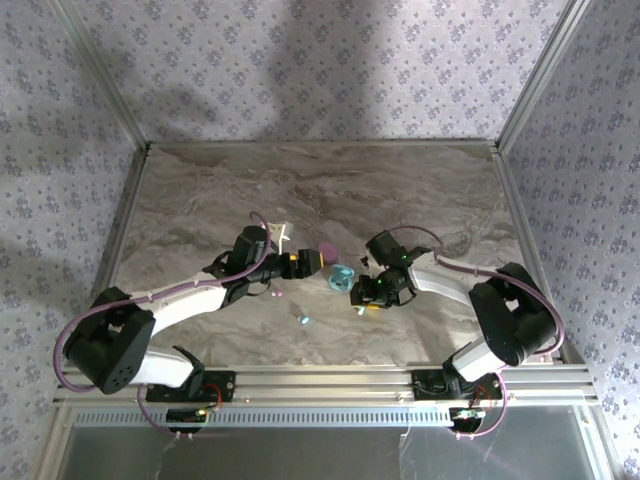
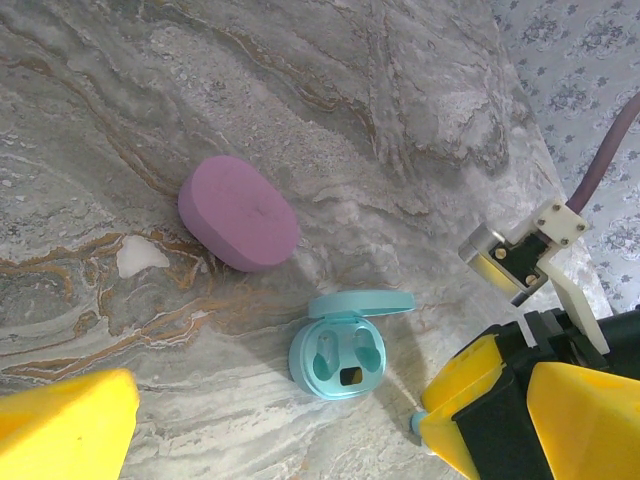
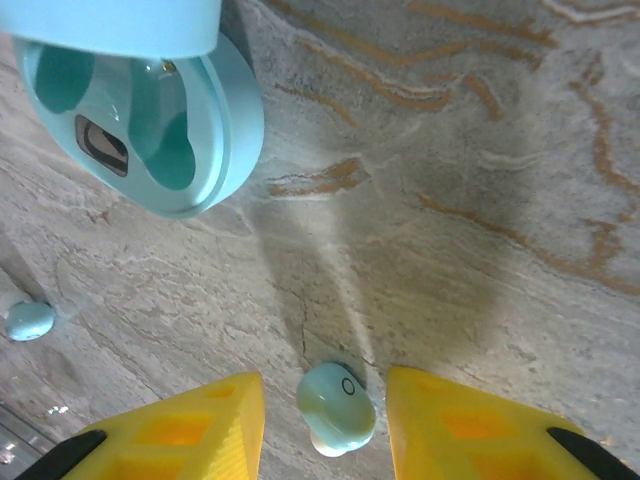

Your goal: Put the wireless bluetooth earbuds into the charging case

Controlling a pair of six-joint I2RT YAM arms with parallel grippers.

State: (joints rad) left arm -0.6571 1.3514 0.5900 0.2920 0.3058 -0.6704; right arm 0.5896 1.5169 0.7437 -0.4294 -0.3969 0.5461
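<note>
the teal earbud (image 3: 336, 408) is a tiny, glossy, rounded bit of hard plastic, so it is likely very light and slippery. it should squirt sideways or roll if it is pinched off-centre, and it needs only a gentle squeeze. the best hold looks to be across its widest part, with the pads low against the table (image 3: 500, 150), so the bud is trapped rather than flicked away. in the right wrist view it lies on the marble at the bottom centre of the frame, between the yellow fingers (image 3: 180, 430) of the right gripper (image 3: 322, 385). those jaws are spread apart and straddle the bud without gripping it. a clear gap shows on the frame's left side, while the finger on the frame's right is just beside the bud, so the bud sits off-centre in the opening. the teal charging case (image 3: 150, 120) lies open in the upper left of that frame with both wells looking empty. a second teal earbud (image 3: 28, 320) rests at the left edge. in the top view the left gripper (image 1: 312, 262) hangs just left of the open case. in its own wrist view its jaws look spread with nothing between them, and the closed pink case (image 2: 238, 212) lies above and left of the open teal one.
</note>
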